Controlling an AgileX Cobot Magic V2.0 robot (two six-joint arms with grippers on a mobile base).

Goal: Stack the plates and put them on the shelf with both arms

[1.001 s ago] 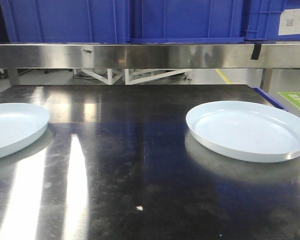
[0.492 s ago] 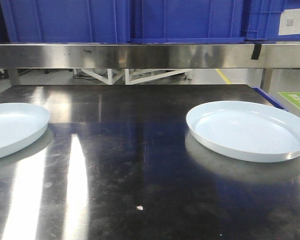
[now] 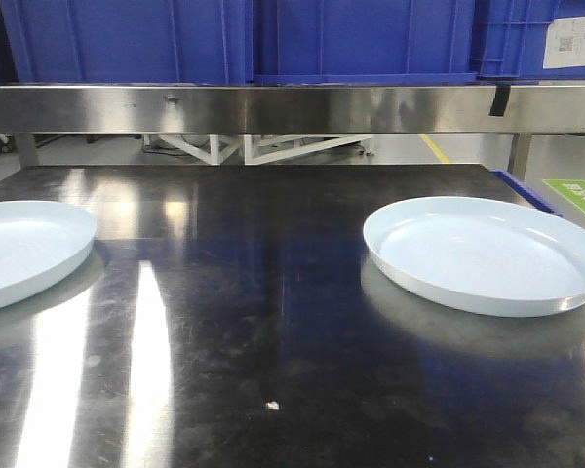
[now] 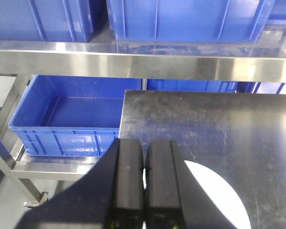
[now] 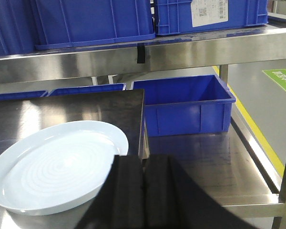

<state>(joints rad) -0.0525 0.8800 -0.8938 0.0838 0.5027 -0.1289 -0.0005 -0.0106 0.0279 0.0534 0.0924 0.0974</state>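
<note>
Two pale blue-white plates lie apart on the dark steel table [image 3: 273,292]. The left plate [image 3: 19,249] is cut off by the left edge of the front view. The right plate [image 3: 483,252] lies near the table's right side. In the left wrist view my left gripper [image 4: 144,143] is shut and empty above the left plate [image 4: 219,200], near the table's left edge. In the right wrist view my right gripper [image 5: 144,157] is shut and empty, above the near right rim of the right plate [image 5: 57,164]. Neither arm shows in the front view.
A steel shelf [image 3: 292,107] runs across above the back of the table and carries blue crates [image 3: 361,39]. An open blue crate [image 4: 66,119] stands on a lower rack left of the table, another [image 5: 186,102] on a rack to the right.
</note>
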